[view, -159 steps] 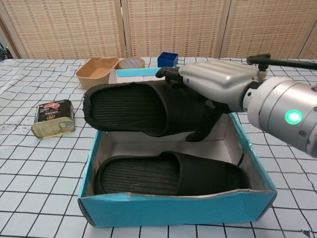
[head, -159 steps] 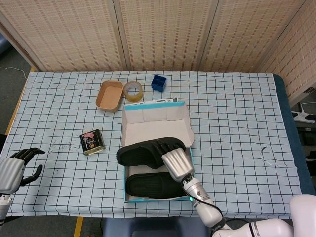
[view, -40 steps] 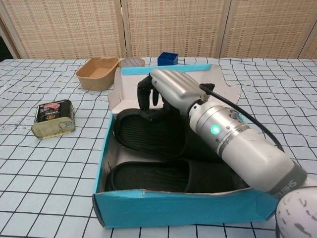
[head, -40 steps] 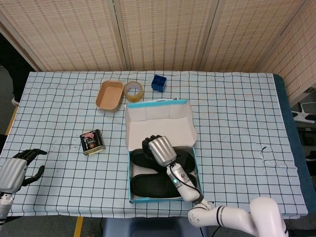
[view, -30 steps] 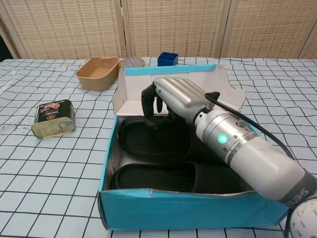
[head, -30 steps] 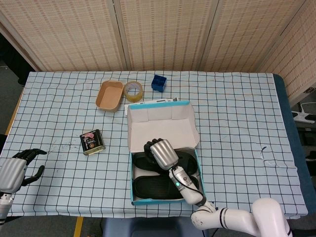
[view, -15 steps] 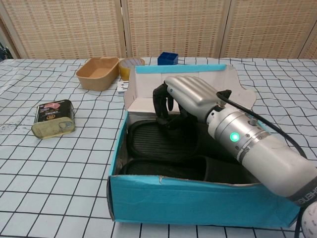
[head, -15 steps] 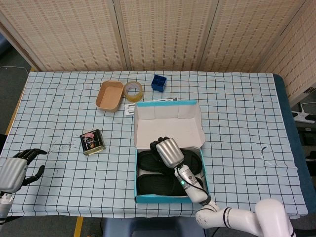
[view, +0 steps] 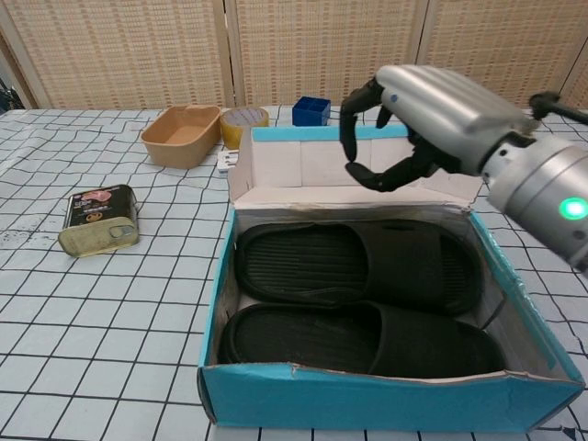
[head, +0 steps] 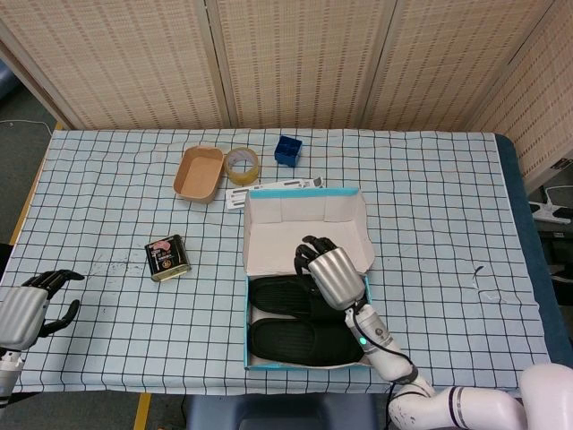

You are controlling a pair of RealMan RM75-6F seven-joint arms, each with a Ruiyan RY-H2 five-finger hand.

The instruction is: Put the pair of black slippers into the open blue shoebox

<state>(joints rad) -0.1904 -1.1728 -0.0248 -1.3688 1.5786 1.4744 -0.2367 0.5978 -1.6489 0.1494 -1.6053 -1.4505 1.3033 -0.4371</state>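
Both black slippers lie side by side inside the open blue shoebox, soles down, one nearer the front wall and one behind it, their long sides touching. In the head view the pair fills the lower half of the box, and the pale lid flap stands up at the far end.

The right hand hovers above the far end of the box, clear of the slippers, with nothing in it; its dark fingers are curled, thumb tip nearly meeting a fingertip. From the head camera this hand sits over the far slipper and the lid's lower edge, with its forearm running down towards the near edge of the surface.

The left hand shows only in the head view, at the near left corner just off the surface, empty, its fingers apart.

The box rests on a surface covered in a checked cloth. To the left of the box lies a small tin can on its side with a pink label. Beyond the box are a tan oval bowl, a roll of tape just beside it, and a small blue square container. A small white item lies against the box's far left corner; I cannot tell what it is. Woven screens stand behind the surface.
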